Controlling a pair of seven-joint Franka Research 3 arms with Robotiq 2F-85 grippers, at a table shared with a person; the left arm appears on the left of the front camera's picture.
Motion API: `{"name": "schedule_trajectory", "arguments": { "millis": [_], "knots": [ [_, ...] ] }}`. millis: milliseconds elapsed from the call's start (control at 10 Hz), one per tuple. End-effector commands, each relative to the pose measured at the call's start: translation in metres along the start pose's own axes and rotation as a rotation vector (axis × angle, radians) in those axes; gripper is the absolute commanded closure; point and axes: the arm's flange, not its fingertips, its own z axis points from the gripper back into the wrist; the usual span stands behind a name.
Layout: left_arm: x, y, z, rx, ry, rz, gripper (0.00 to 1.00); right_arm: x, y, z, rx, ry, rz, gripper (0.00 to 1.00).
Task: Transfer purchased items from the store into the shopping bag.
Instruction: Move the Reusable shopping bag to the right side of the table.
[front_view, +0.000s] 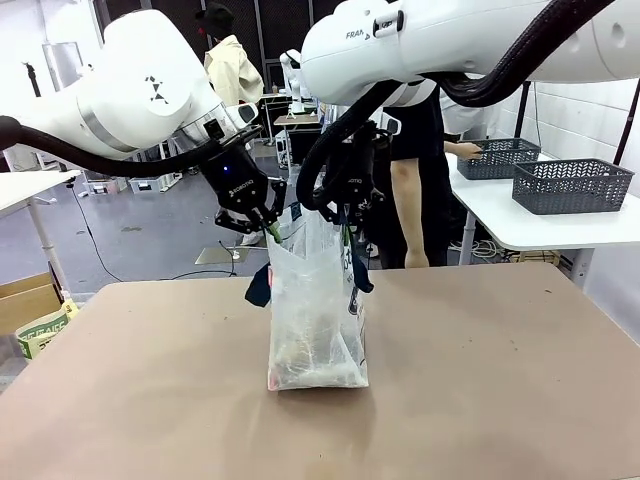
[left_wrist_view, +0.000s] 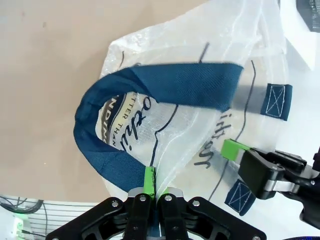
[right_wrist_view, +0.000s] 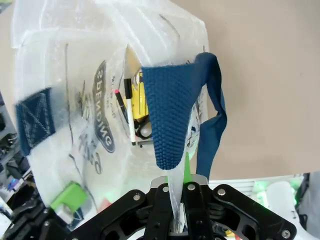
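The left gripper (front_view: 268, 230) and right gripper (front_view: 348, 232) each pinch the bag (front_view: 315, 320) rim; pulling apart could tear or slip the thin plastic.

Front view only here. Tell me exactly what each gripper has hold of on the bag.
Observer: The left gripper is shut on thin film at the rim of the bag, right at the foot of the blue handle.
Operator: Now the right one.
Observer: The right gripper is shut on film at the rim's other side, just below the other handle.
Operator: Report what's inside.
Observer: A yellow pack and a white pen lie in the bag.
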Motion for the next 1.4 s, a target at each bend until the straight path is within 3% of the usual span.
{"name": "schedule_trajectory", "arguments": {
  "millis": [0, 700, 900, 1000, 1300],
  "knots": [
    [-0.011, -0.001, -0.002, -0.051, -0.004, 0.018, 1.0, 0.008, 0.012, 0.002, 0.042, -0.022, -0.041, 1.0],
    [-0.013, -0.012, -0.014, -0.132, -0.003, -0.002, 1.0, 0.006, 0.037, -0.007, 0.095, -0.012, -0.055, 1.0],
    [-0.015, -0.01, -0.013, -0.132, 0.023, -0.072, 1.0, 0.007, 0.039, -0.008, 0.094, 0.003, -0.055, 1.0],
    [-0.012, -0.013, -0.014, -0.081, 0.002, 0.005, 1.0, 0.006, 0.035, -0.006, 0.1, 0.002, -0.046, 1.0],
    [-0.012, -0.013, -0.014, -0.081, 0.002, 0.005, 1.0, 0.004, 0.033, -0.014, 0.063, -0.007, -0.027, 1.0]
  ]
}}
